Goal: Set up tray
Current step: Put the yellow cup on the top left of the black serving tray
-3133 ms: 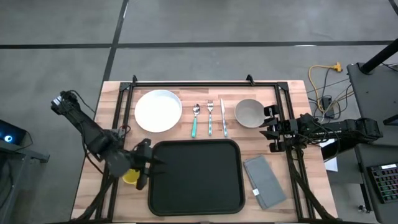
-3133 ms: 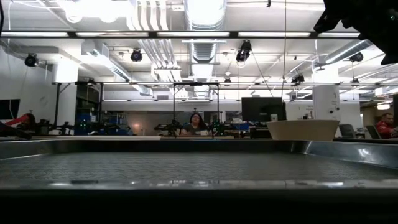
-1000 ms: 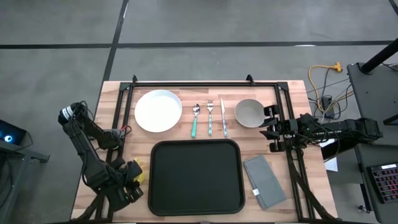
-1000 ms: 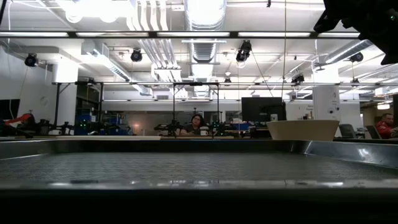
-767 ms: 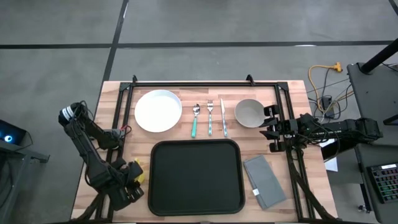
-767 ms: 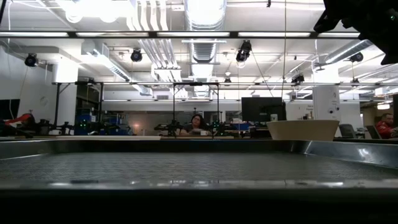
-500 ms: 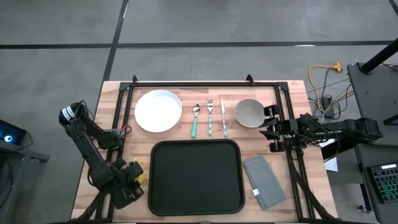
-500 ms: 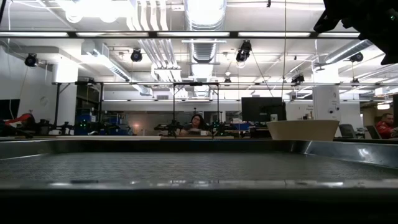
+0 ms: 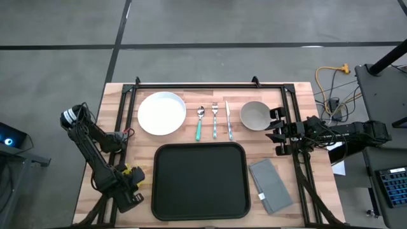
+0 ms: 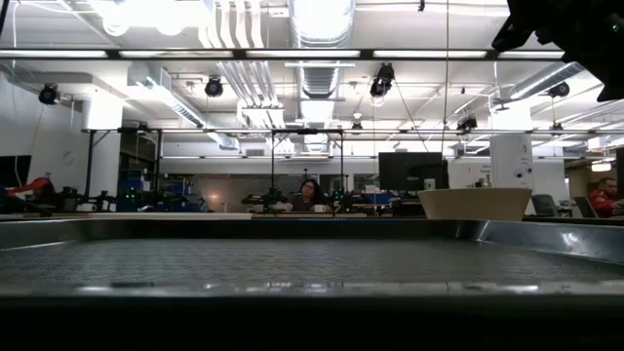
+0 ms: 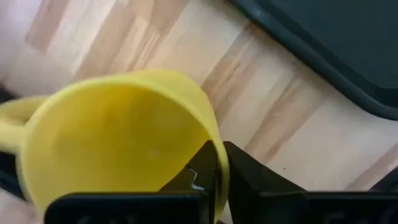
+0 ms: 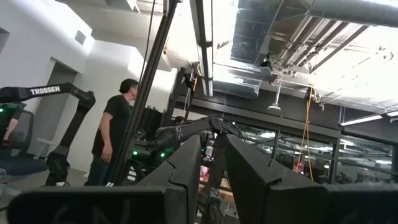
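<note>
A yellow cup (image 11: 118, 143) with a handle stands on the wood just left of the black tray (image 9: 199, 181). From above, only a yellow sliver of the cup (image 9: 131, 170) shows beside my left gripper (image 9: 130, 186), which points down and is shut on it. The tray (image 10: 312, 258) lies flat at the table's near middle with nothing on it. My right gripper (image 9: 275, 132) waits at the table's right side beside the grey bowl (image 9: 255, 115). It points up into the room, its fingers (image 12: 186, 168) a narrow gap apart with nothing between them. My left gripper pinches the cup's wall at the rim (image 11: 214, 146), on the side toward the tray and away from the handle. One finger (image 11: 202, 171) is inside the cup and the other outside. The fingers come from above, pointing down. The cup stands upright; its bottom is hidden.
Along the far side lie a white plate (image 9: 162, 113), a green-handled spoon (image 9: 199, 122), a fork (image 9: 214, 121), a knife (image 9: 227, 121) and the bowl. A grey folded napkin (image 9: 271, 185) lies right of the tray. People are in the room behind.
My left gripper has sunk onto the yellow cup and has shut on its rim. The cup now shows less under the gripper. My right arm has kept still.
</note>
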